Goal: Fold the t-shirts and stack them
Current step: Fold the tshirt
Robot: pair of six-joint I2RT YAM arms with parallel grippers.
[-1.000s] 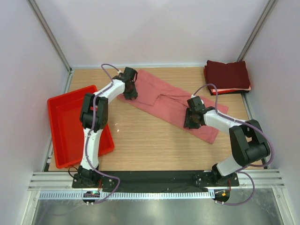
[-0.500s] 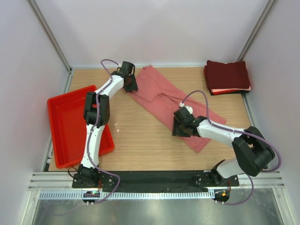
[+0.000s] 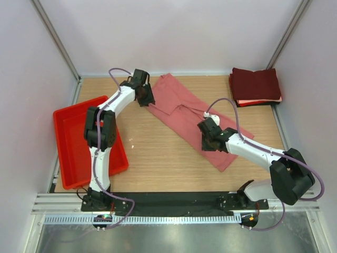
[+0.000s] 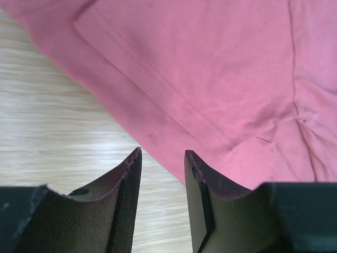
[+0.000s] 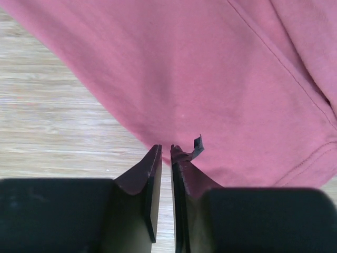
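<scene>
A salmon-pink t-shirt (image 3: 181, 108) lies diagonally across the table as a long folded strip. It fills the left wrist view (image 4: 210, 79) and the right wrist view (image 5: 210, 79). My left gripper (image 3: 146, 100) is open at the strip's far-left end. Its tips (image 4: 162, 153) stand above the cloth edge, which runs between them. My right gripper (image 3: 207, 141) is at the left edge of the strip's near end. Its jaws are drawn almost together, and the tips (image 5: 165, 146) are above the cloth edge. Folded dark maroon t-shirts (image 3: 255, 84) are stacked at the back right over a thin pale layer (image 3: 253, 102).
A red plastic tray (image 3: 79, 142) sits at the left side of the table, next to the left arm. Pale walls with metal posts enclose the table on three sides. The arm bases stand on a black strip at the near edge.
The right gripper dragged the shirt's near end leftward, then nearly closed its jaws at the cloth edge. The left gripper lifted off the shirt at its far-left end and opened a little.
</scene>
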